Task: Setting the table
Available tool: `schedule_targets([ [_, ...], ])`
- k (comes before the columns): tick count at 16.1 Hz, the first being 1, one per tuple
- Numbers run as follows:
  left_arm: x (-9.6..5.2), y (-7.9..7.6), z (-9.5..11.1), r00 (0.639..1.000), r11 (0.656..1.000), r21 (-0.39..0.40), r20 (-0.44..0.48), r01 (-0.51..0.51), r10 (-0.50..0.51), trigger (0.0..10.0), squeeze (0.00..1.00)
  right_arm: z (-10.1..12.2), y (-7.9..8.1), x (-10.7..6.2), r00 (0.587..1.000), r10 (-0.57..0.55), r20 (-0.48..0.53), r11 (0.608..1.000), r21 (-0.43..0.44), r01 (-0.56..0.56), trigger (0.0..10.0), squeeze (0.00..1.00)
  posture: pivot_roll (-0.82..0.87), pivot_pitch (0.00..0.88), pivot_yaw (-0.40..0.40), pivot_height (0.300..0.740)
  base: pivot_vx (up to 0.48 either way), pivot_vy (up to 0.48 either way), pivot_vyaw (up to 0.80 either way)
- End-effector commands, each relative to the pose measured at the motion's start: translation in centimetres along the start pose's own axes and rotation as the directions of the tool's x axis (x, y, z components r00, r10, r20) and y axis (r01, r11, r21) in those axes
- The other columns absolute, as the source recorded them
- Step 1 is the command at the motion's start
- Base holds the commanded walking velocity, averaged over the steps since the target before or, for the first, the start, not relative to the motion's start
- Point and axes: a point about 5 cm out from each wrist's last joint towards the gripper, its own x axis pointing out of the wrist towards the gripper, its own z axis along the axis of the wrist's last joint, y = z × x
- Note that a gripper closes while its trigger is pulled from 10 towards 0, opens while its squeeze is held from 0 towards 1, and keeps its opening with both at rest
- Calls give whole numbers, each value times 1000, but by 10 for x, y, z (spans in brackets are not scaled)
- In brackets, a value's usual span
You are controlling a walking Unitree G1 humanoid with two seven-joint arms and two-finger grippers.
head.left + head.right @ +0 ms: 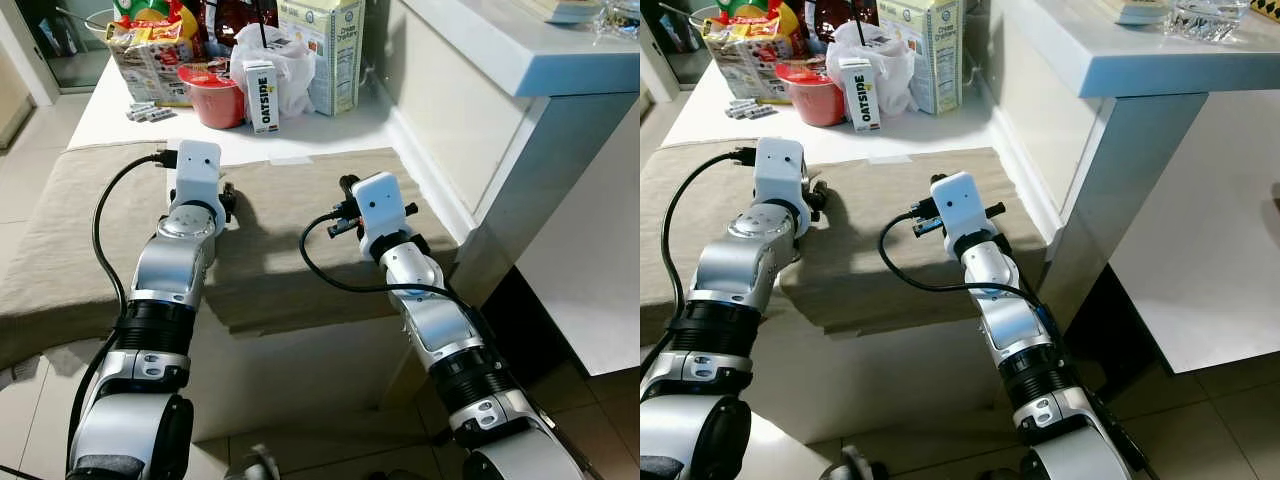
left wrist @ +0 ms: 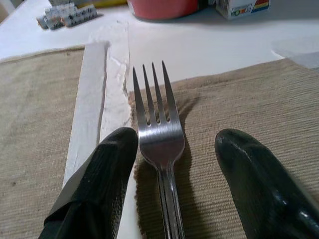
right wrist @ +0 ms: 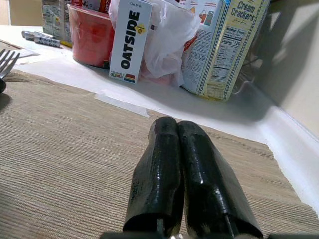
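Note:
A steel fork (image 2: 159,139) lies tines forward on the beige placemat (image 1: 280,200), right beside a white strip of table. My left gripper (image 2: 177,142) is open and low over the mat, one black finger on each side of the fork's neck; the finger (image 2: 107,169) on the strip side is close against it. My right gripper (image 3: 177,129) hovers just above the mat further right, shut with nothing between its fingers. The fork's tines (image 3: 7,59) also appear in the right wrist view.
Behind the mat on the white table (image 1: 110,110) stand an Oatside carton (image 1: 262,97), a red cup (image 1: 213,95), a white bag (image 1: 290,60), a cracker box (image 1: 335,50), snack packs (image 1: 150,50) and small sachets (image 1: 150,112). A white counter (image 1: 500,50) rises at the right.

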Motion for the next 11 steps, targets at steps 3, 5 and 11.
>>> schedule_targets([
  [3, 1, -2, -23, 987, 998, -22, -149, 51, -54, 10000, 0, 4, 1, 1, 1000, 6, 6, 1000, -3, -6, 10000, 0, 37, 28, 20, 727, 0, 0, 0],
  [5, 1, -4, -40, 968, 994, -43, -228, 97, -104, 6471, 0, 4, 2, 2, 1000, 9, 3, 1000, -2, -9, 10000, 0, 40, 30, 18, 727, 0, 0, 0],
  [11, -1, -3, -57, 950, 987, 5, -272, 161, -154, 0, 0, 3, 3, 2, 1000, 10, -1, 1000, 0, -10, 10000, 0, 48, 37, 17, 727, 0, 0, 0],
])
